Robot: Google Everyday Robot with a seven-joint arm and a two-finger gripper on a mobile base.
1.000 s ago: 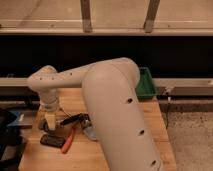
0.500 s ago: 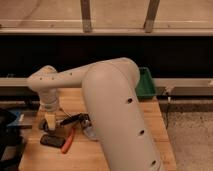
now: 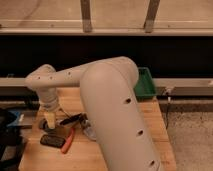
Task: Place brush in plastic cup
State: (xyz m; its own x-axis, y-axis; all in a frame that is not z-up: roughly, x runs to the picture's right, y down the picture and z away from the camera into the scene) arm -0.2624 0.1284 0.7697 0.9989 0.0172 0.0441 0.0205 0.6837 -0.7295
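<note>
I see my arm (image 3: pixel 107 107) sweeping across the wooden table (image 3: pixel 150 130), its wrist bent down at the left. The gripper (image 3: pixel 49 120) hangs over the table's left part, some way above the surface. The brush (image 3: pixel 71 120) lies on the table just to the gripper's right, a thin dark stick pointing up and right, not in the gripper's hold as far as I can see. The plastic cup (image 3: pixel 90 131) stands beside the brush's right end, partly behind my arm. An orange-handled tool (image 3: pixel 70 137) and a flat black slab (image 3: pixel 52 141) lie below the gripper. A green tray (image 3: pixel 146 82) sits at the far edge.
</note>
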